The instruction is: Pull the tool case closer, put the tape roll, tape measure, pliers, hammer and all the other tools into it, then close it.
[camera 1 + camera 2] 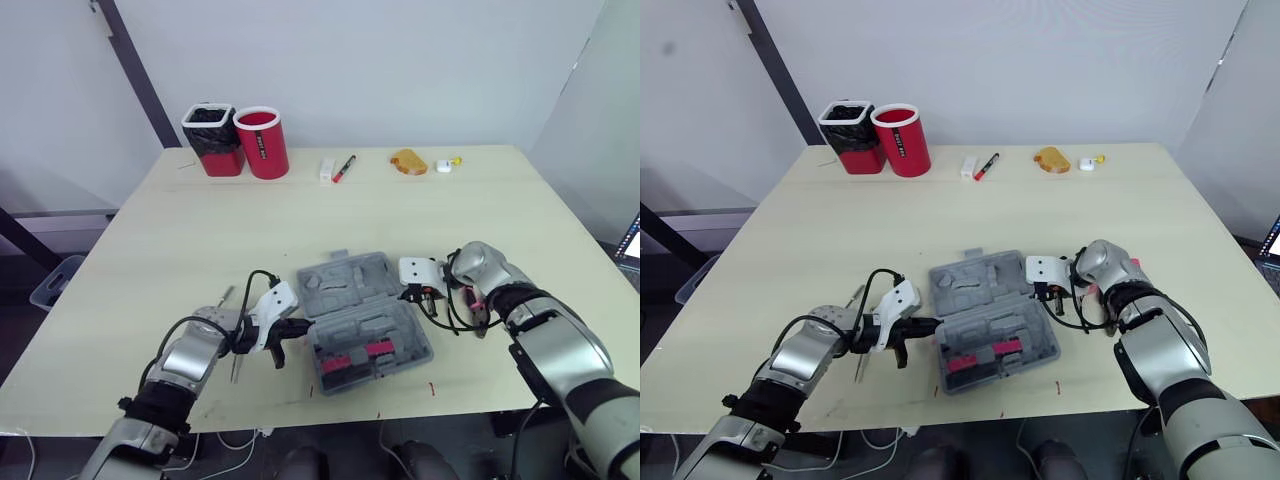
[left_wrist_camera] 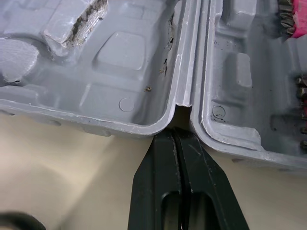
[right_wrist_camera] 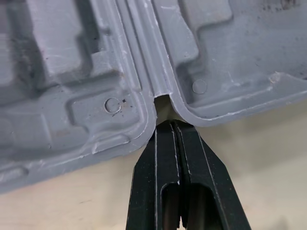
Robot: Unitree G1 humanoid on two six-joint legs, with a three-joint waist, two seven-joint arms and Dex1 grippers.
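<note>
Grey plastic tool case [image 1: 365, 315] lies open and flat on the pale tabletop [image 1: 330, 215], near the front edge, roughly centred and slightly rotated. Far half shows bare moulded recesses. Near half holds a few red and black pieces [image 1: 350, 358]; can't tell what they are.

Left gripper [image 2: 176, 134] is at the case's left side, jaws pressed together, tips right at the notch where the two halves meet. Right gripper [image 3: 168, 125] is at the same notch on the opposite side, jaws also pressed together. Nothing visible between either pair.

At the far edge of the tabletop, well apart from the case: red cylindrical cup [image 1: 262, 142] touching a square red bin with black liner [image 1: 211, 138], small white box [image 1: 327, 169] just beside a red-and-black marker [image 1: 344, 167], orange lump [image 1: 408, 161], small white-and-yellow item [image 1: 445, 165].
</note>
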